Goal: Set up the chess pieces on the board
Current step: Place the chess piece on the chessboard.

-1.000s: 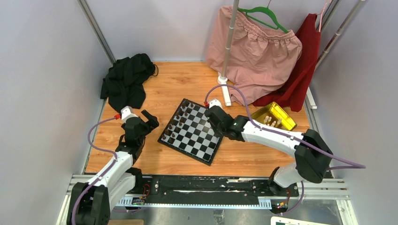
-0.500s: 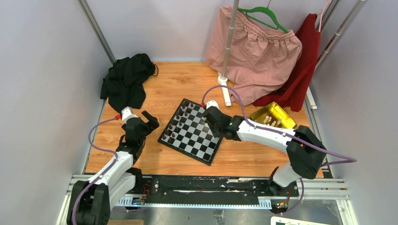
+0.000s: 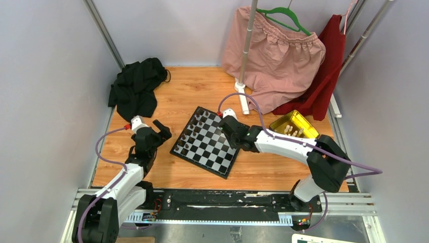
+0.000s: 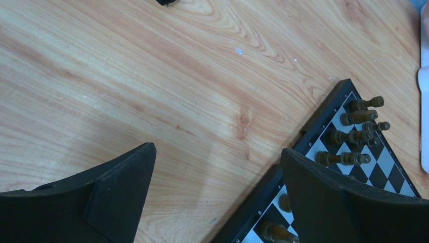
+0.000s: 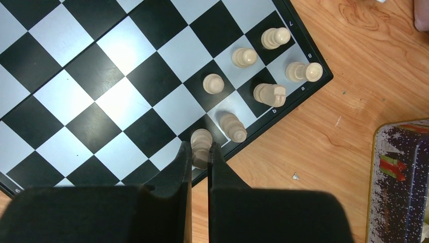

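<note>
The chequered board [image 3: 207, 142] lies turned on the wooden table. Several dark pieces [image 3: 195, 129] stand along its left edge; they also show in the left wrist view [image 4: 354, 134]. Several cream pieces [image 5: 243, 56] stand in the board's corner in the right wrist view. My right gripper [image 5: 201, 152] is shut on a cream piece [image 5: 201, 140] over the board's [image 5: 101, 91] edge squares. My left gripper [image 4: 217, 172] is open and empty over bare wood, just left of the board's [image 4: 303, 142] edge.
A yellow-gold tray [image 3: 295, 125] with more cream pieces sits right of the board; its edge shows in the right wrist view [image 5: 399, 182]. A black cloth [image 3: 135, 88] lies at back left. A white rack base [image 3: 242, 96] with hanging pink and red clothes stands behind the board.
My right gripper has moved a little left and down over the board's far right corner with the cream piece. The left arm has not moved.
</note>
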Controlling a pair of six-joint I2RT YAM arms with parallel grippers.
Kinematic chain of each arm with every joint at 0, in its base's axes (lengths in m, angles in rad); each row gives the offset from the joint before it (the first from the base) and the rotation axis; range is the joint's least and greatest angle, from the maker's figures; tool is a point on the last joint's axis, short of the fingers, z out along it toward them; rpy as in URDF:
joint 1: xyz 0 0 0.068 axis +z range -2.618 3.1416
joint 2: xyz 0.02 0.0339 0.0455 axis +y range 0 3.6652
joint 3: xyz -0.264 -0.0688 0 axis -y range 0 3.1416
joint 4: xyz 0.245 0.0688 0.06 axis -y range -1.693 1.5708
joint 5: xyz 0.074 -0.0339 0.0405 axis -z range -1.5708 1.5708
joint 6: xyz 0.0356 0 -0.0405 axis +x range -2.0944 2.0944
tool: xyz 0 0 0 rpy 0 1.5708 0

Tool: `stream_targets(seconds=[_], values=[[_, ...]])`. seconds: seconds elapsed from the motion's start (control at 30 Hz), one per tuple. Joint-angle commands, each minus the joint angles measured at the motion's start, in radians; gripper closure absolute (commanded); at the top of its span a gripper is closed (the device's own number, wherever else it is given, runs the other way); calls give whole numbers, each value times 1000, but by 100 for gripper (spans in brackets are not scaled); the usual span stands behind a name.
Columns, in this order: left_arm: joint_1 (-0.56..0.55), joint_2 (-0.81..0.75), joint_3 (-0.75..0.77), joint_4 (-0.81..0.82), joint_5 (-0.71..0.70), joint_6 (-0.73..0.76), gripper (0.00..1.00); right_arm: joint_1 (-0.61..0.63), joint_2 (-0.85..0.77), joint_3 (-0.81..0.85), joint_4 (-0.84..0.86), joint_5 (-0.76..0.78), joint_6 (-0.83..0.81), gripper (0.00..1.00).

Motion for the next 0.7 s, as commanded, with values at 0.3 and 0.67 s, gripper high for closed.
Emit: stream_targets(seconds=[0.3, 0.67], values=[[6, -7, -12, 36, -7, 17, 0, -18, -1, -25, 0, 17, 22, 86], [5, 2, -10, 36, -7, 17, 0, -17, -26, -15, -9, 0, 6, 58]])
